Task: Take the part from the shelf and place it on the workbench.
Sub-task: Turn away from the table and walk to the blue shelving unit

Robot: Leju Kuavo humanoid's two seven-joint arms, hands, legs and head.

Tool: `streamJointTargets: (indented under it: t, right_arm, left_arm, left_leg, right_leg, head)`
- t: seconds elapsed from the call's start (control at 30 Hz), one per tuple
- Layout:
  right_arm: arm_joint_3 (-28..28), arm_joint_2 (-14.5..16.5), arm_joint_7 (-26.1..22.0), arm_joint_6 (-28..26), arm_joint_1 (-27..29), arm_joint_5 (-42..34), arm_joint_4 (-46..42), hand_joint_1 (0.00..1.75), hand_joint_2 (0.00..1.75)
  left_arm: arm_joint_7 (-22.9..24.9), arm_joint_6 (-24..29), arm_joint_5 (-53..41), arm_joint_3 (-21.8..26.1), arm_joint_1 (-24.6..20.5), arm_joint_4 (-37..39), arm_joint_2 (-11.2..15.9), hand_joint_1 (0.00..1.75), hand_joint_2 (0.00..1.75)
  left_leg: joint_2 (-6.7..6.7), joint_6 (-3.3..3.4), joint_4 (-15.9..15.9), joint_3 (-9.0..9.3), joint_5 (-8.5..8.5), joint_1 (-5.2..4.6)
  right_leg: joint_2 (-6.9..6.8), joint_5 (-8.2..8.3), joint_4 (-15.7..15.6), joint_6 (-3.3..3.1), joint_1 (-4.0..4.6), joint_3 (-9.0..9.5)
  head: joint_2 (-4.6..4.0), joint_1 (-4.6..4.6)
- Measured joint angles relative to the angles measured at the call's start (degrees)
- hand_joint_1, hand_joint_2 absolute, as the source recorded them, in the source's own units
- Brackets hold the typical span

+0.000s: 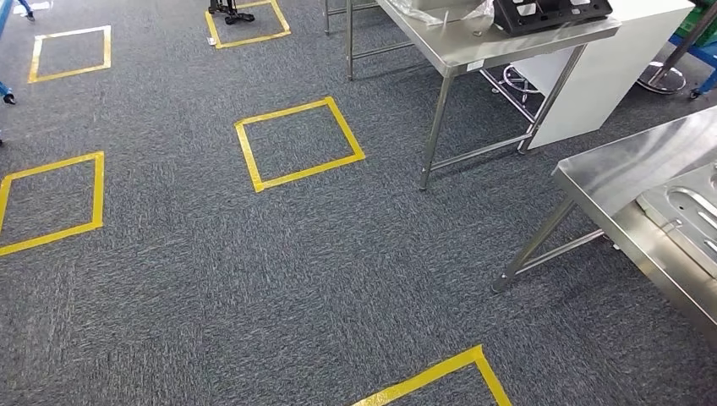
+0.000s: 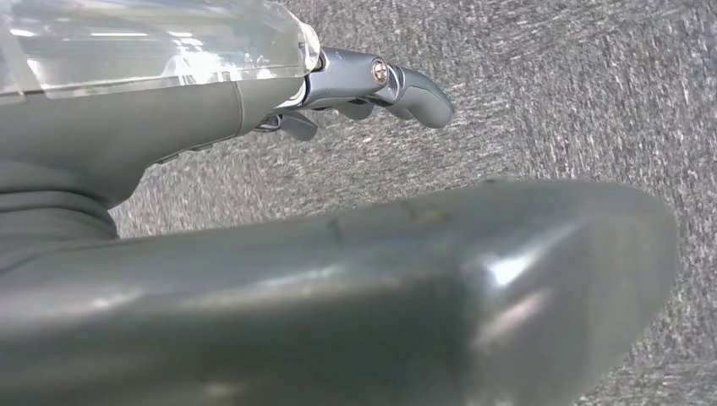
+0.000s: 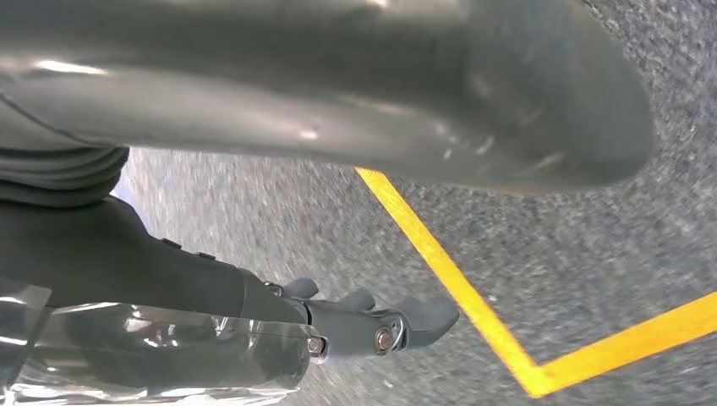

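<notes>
A steel workbench (image 1: 626, 169) juts in at the right of the head view, and a stamped grey metal panel (image 1: 689, 211) lies flat on it. In the left wrist view my left hand (image 2: 279, 271) hangs over grey carpet with nothing in it, its dark fingers (image 2: 406, 85) stretched out away from the thick thumb. In the right wrist view my right hand (image 3: 296, 110) also hangs over the carpet with nothing in it, its fingers (image 3: 397, 326) held straight and apart from the thumb.
A second steel table (image 1: 499, 42) stands at the back with a black object (image 1: 550, 13) on it, beside a white cabinet (image 1: 609, 76). Yellow tape squares (image 1: 298, 142) mark the carpet. A tape corner (image 3: 457, 279) lies below my right hand.
</notes>
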Motion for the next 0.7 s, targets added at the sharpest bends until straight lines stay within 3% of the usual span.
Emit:
streamJointTargets:
  t: [0.03,0.1,0.17,0.23,0.27,0.3,0.33,0.37,0.4,0.47,0.53,0.6,0.63,0.7]
  right_arm:
    - [0.00,0.00,0.20,-0.02,-0.02,0.05,0.01,0.00,0.00]
    - [0.00,0.03,0.50,-0.04,-0.15,0.20,0.02,0.00,0.00]
    - [-0.02,0.05,0.66,-0.05,-0.13,0.27,0.02,0.00,0.00]
    - [-0.10,0.04,0.69,-0.06,0.06,0.28,0.02,0.00,0.00]
    - [-0.17,0.04,0.70,-0.07,0.13,0.28,0.02,0.00,0.00]
    - [-0.27,0.03,0.69,-0.07,0.16,0.31,0.02,0.00,0.00]
    - [-0.37,0.02,0.68,-0.07,0.15,0.37,0.02,0.00,0.00]
    - [-0.45,0.02,0.67,-0.06,0.11,0.43,0.02,0.00,0.00]
    - [-0.51,0.02,0.64,-0.05,0.06,0.50,0.02,0.00,0.00]
    - [-0.54,0.03,0.59,-0.04,0.02,0.70,0.03,0.00,0.00]
    - [-0.56,0.03,0.53,-0.04,-0.05,0.94,0.02,0.00,0.00]
    - [-0.57,0.02,0.48,-0.04,-0.26,1.09,0.02,0.00,0.00]
    - [-0.58,0.00,0.45,-0.04,-0.31,1.14,0.02,0.00,0.00]
    - [-0.59,-0.01,0.38,-0.01,-0.24,1.23,0.04,0.00,0.00]
  left_arm:
    - [0.01,-0.01,-0.01,-0.02,0.02,0.00,-0.02,0.00,0.00]
    - [0.02,-0.02,-0.01,-0.09,0.20,0.02,-0.03,0.00,0.00]
    - [0.05,-0.07,-0.01,-0.22,0.27,0.05,-0.03,0.00,0.00]
    - [0.11,-0.13,0.00,-0.36,0.17,0.07,-0.05,0.00,0.00]
    - [0.15,-0.14,0.00,-0.40,0.17,0.07,-0.06,0.00,0.00]
    - [0.21,-0.15,-0.01,-0.43,0.23,0.07,-0.07,0.00,0.00]
    - [0.27,-0.15,-0.01,-0.47,0.32,0.07,-0.07,0.00,0.00]
    - [0.32,-0.15,-0.01,-0.53,0.38,0.07,-0.08,0.00,0.00]
    - [0.34,-0.15,-0.01,-0.61,0.40,0.07,-0.08,0.00,0.00]
    - [0.35,-0.15,0.00,-0.76,0.29,0.08,-0.09,0.00,0.00]
    - [0.35,-0.15,0.00,-0.85,0.23,0.09,-0.15,0.00,0.00]
    - [0.36,-0.15,0.00,-0.90,0.35,0.09,-0.20,0.00,0.00]
    - [0.36,-0.15,0.00,-0.93,0.40,0.09,-0.22,0.00,0.00]
    - [0.38,-0.16,0.00,-1.01,0.32,0.10,-0.28,0.00,0.00]
  left_leg:
    - [-0.46,-0.35,0.02,-0.19,0.05,0.00]
    - [-1.12,-1.01,0.09,-0.50,0.07,0.13]
    - [0.53,-1.52,2.59,-1.66,-1.65,0.09]
    - [3.34,-1.89,9.69,-4.89,-5.62,0.18]
    - [4.10,-2.06,13.62,-6.72,-7.36,0.30]
    - [4.52,-2.20,16.34,-7.96,-8.21,0.41]
    - [4.77,-2.27,16.83,-8.10,-7.86,0.49]
    - [5.08,-2.27,14.90,-7.02,-6.47,0.55]
    - [5.76,-2.18,11.03,-4.90,-4.48,0.58]
    - [8.25,-1.71,3.13,-0.78,-1.80,0.33]
    - [9.26,-1.11,0.33,0.43,-1.39,-0.03]
    - [7.92,-0.44,0.14,0.34,-1.08,-0.09]
    - [7.36,-0.08,-0.09,0.42,-0.87,-0.04]
    - [6.22,0.57,-0.49,0.55,-0.38,0.17]
  right_leg:
    - [0.07,-0.14,-0.35,-0.24,0.11,0.07]
    - [-1.14,0.12,-0.61,-0.94,0.05,0.14]
    - [-2.45,0.32,-1.03,-1.76,-0.11,0.31]
    - [-3.96,0.23,-1.17,-2.34,0.09,0.38]
    - [-4.75,0.16,-1.15,-2.48,0.23,0.38]
    - [-5.53,0.08,-1.12,-2.54,0.33,0.41]
    - [-6.24,0.00,-1.10,-2.52,0.38,0.45]
    - [-6.93,-0.09,-1.07,-2.43,0.39,0.57]
    - [-7.60,-0.23,-1.05,-2.28,0.39,0.77]
    - [-8.73,-0.59,-0.94,-1.78,0.58,1.18]
    - [-9.66,-0.83,-0.85,-1.15,0.80,1.44]
    - [-10.21,-1.02,-0.82,-0.44,0.65,1.68]
    - [-9.41,-1.51,-0.40,-0.07,0.50,1.64]
    - [-6.28,-4.23,3.47,0.48,0.19,-0.02]
  head:
    - [0.00,-0.01]
    - [0.00,-0.01]
    - [0.00,-0.22]
    - [0.00,-0.46]
    - [0.00,-0.50]
    - [0.00,-0.49]
    - [0.00,-0.50]
    - [0.00,-0.50]
    - [0.00,-0.50]
    - [0.00,-0.47]
    - [0.00,-0.37]
    - [0.00,-0.33]
    - [0.00,-0.31]
    - [0.00,-0.21]
